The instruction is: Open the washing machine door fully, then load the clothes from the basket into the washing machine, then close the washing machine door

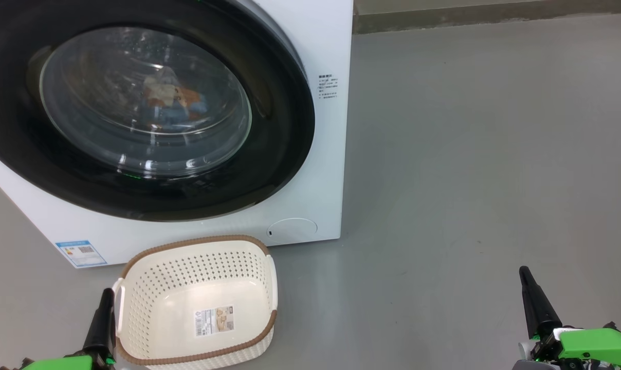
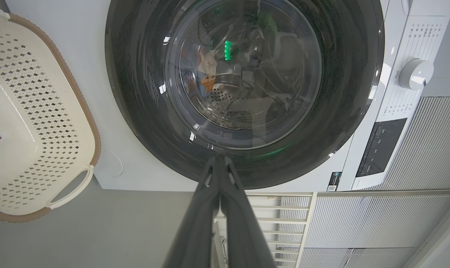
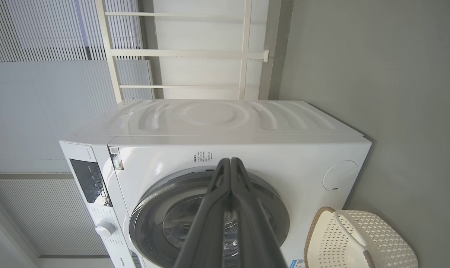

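Observation:
The white washing machine stands on the floor with its round black-ringed door closed against the front. Through the door glass I make out the clothes, blue and orange-brown fabric lying in the drum. The cream perforated basket sits on the floor in front of the machine with nothing in it but its paper label. My left gripper is shut and holds nothing, just left of the basket. My right gripper is shut on nothing too, far to the right over bare floor. The left wrist view faces the door; its gripper is shut.
Grey floor stretches to the right of the machine as far as a low wall base. A round service flap and a blue sticker mark the machine's lower front. White blinds and a pale frame stand behind the machine.

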{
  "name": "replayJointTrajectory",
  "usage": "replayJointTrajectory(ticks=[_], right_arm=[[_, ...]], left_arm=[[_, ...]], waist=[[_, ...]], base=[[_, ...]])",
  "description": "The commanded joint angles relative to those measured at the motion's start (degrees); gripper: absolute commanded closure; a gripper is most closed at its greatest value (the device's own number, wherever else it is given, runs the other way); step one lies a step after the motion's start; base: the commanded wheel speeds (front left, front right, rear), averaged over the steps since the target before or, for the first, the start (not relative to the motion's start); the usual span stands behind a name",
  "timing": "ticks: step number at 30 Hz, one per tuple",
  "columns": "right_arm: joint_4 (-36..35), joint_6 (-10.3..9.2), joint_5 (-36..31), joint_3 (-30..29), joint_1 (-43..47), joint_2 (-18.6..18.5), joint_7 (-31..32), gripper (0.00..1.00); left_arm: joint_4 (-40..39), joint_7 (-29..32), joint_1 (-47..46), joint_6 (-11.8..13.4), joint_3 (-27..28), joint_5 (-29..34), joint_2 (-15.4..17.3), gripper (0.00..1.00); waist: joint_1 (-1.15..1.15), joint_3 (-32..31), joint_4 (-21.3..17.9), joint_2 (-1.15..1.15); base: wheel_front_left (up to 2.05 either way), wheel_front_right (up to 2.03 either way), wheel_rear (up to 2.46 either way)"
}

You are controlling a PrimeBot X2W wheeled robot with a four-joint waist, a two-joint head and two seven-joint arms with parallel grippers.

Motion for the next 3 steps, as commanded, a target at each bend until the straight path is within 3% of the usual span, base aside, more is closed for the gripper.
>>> replayJointTrajectory(ticks=[1,3], right_arm=[[-1.7,-0.05,0.2,1.3,-2.6,-0.2,0.4,1.00],[-1.7,-0.05,0.2,1.3,-2.6,-0.2,0.4,1.00]], left_arm=[[-1.1,0.4,-2.3,-0.6,2.0,0.2,1.0,1.00],[-1.1,0.4,-2.3,-0.6,2.0,0.2,1.0,1.00]], waist=[[0.00,0.0,0.0,0.00],[0.00,0.0,0.0,0.00]], base=[[0.00,0.00,0.00],[0.00,0.00,0.00]])
